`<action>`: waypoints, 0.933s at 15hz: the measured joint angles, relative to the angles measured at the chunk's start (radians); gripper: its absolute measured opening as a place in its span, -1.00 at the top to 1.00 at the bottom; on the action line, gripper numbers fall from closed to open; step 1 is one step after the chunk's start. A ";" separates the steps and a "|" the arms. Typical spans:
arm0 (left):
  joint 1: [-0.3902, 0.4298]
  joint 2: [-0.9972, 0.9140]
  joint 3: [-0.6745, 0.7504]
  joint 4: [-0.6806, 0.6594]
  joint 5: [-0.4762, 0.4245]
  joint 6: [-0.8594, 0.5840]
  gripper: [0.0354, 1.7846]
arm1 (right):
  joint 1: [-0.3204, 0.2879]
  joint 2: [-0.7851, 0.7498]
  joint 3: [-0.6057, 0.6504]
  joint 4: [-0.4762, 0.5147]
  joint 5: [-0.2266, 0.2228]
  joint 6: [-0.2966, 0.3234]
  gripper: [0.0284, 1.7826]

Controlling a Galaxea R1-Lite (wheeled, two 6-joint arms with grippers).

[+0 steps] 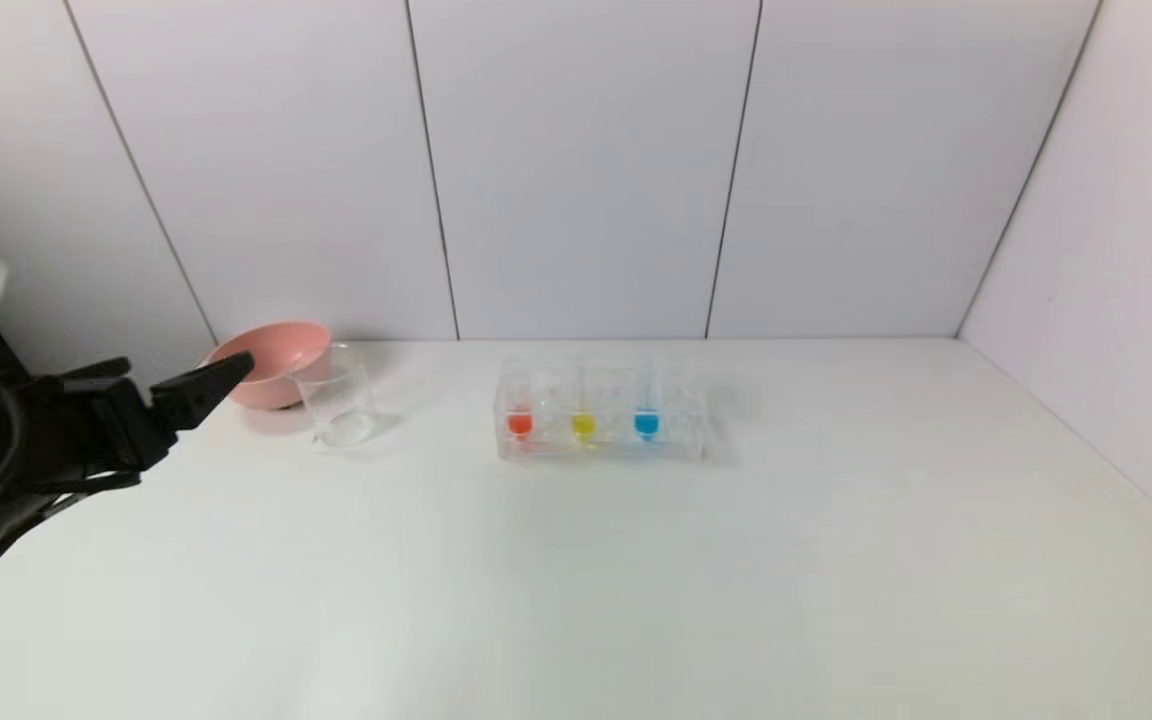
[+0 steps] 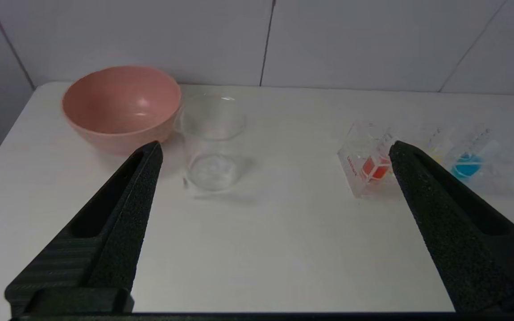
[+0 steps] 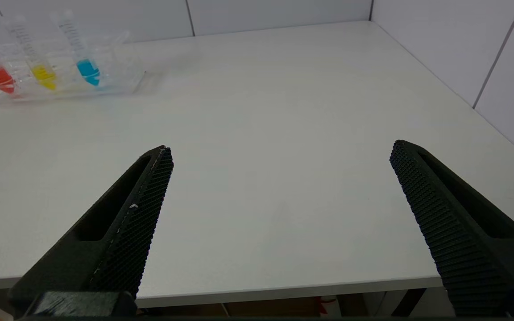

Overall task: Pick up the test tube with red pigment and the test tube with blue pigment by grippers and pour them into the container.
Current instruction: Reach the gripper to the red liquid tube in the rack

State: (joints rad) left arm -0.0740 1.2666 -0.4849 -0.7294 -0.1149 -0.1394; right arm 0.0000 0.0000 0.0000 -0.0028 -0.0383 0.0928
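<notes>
while the right pincer (image 3: 279, 151) waits spread at the table edge, the left pincer (image 2: 275, 149) — spread too — hovers near the container (image 2: 212, 142).

- Left gripper (image 1: 198, 388) sits at the head view's left edge, mid-height, fingers spread wide, holding nothing.
- Right gripper (image 3: 280, 151), seen only by its wrist camera, fingers spread wide, holding nothing.

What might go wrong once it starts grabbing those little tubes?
The yellow tube stands between the red tube and the blue tube in the rack, so wide fingers might bump it. The clear beaker sits right against the pink bowl; a pour could miss.
</notes>
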 joint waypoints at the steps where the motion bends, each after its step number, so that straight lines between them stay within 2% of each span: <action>1: -0.026 0.050 -0.031 0.013 -0.044 -0.001 -0.99 | 0.000 0.000 0.000 0.000 0.000 0.000 -0.99; 5: -0.209 0.195 -0.158 0.156 -0.053 -0.016 -0.99 | 0.000 0.000 0.000 0.000 0.000 0.000 -0.99; 7: -0.320 0.269 -0.214 0.177 0.009 -0.026 -0.99 | 0.000 0.000 0.000 0.000 0.000 0.000 -0.99; 10: -0.471 0.392 -0.308 0.174 0.216 -0.034 -0.99 | 0.000 0.000 0.000 0.000 0.000 0.000 -0.99; 14: -0.586 0.537 -0.418 0.172 0.494 -0.109 -0.99 | 0.000 0.000 0.000 0.000 0.000 0.000 -0.99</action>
State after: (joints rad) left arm -0.6600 1.8034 -0.9030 -0.5570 0.3789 -0.2485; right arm 0.0000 0.0000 0.0000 -0.0028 -0.0383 0.0928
